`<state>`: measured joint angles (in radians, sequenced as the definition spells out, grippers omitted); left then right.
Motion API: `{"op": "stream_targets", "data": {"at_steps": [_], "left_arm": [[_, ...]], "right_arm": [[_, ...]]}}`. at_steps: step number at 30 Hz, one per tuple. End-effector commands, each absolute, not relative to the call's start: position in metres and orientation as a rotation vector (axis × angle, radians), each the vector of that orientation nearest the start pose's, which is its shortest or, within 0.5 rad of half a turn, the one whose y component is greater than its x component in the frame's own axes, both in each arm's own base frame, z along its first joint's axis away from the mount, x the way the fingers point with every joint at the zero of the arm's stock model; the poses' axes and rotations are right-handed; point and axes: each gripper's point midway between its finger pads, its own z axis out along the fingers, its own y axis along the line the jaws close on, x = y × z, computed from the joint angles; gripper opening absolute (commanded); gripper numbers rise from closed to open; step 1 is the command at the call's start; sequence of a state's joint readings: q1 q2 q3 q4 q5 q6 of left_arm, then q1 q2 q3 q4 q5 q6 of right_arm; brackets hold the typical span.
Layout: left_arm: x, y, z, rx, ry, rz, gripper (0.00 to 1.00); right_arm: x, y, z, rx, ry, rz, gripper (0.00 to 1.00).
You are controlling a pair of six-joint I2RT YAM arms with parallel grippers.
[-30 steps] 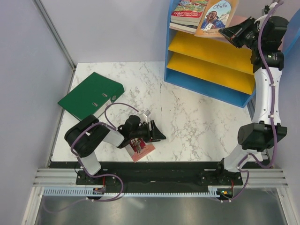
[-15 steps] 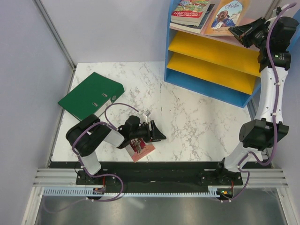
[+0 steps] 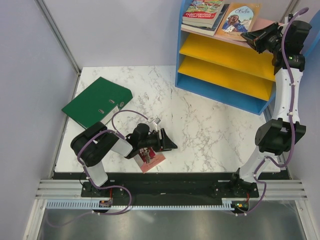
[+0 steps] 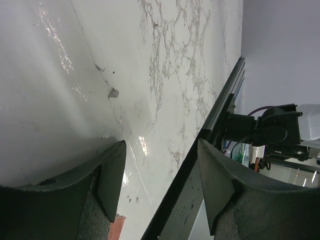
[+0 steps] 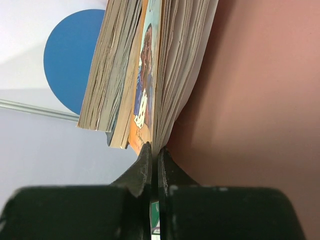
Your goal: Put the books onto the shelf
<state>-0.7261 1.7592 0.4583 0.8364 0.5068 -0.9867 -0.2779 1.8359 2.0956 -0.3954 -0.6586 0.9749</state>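
Top view: the left arm [image 3: 100,145], folded low at the bench's [image 3: 210,130] seven o'clock, hides most of a red book [image 3: 153,161], while the right arm [image 3: 285,85] stretches to the shelf [image 3: 220,50] at one o'clock beside Othello [image 3: 239,20]; left wrist: jaws open above bare marble; right wrist: jaws closed against the books [image 5: 150,75], titles unreadable.

Bright, even light falls from above, leaving only soft shadows on the marble surface [image 3: 200,125]. In the left wrist view that surface glares white, and the left claw [image 4: 160,150] looms dark and blurred. In the right wrist view the books [image 5: 130,75] look sharp and the foreground is murky.
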Motion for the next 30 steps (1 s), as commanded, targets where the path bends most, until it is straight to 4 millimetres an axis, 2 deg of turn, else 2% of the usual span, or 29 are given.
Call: {"op": "stream_targets", "data": {"at_steps": [1, 12, 14, 18, 22, 30], "left_arm": [[0.192, -0.323, 0.014, 0.031, 2.453, -1.417, 0.67], [0.192, -0.323, 0.014, 0.031, 2.449, -1.417, 0.67], [0.191, -0.323, 0.015, 0.035, 2.445, -1.423, 0.67], [0.191, -0.322, 0.016, 0.034, 2.438, -1.428, 0.67], [0.191, -0.322, 0.016, 0.032, 2.439, -1.426, 0.67], [0.19, -0.322, 0.016, 0.034, 2.437, -1.431, 0.67]], "right_arm": [[0.512, -0.004, 0.467, 0.535, 1.632, 1.076, 0.04], [0.516, -0.007, 0.465, 0.584, 1.617, 1.078, 0.09], [0.519, -0.01, 0.462, 0.596, 1.615, 1.067, 0.17], [0.523, -0.01, 0.457, 0.606, 1.623, 1.076, 0.27], [0.523, -0.01, 0.453, 0.606, 1.63, 1.069, 0.47], [0.515, -0.01, 0.449, 0.606, 1.647, 1.044, 0.76]]}}
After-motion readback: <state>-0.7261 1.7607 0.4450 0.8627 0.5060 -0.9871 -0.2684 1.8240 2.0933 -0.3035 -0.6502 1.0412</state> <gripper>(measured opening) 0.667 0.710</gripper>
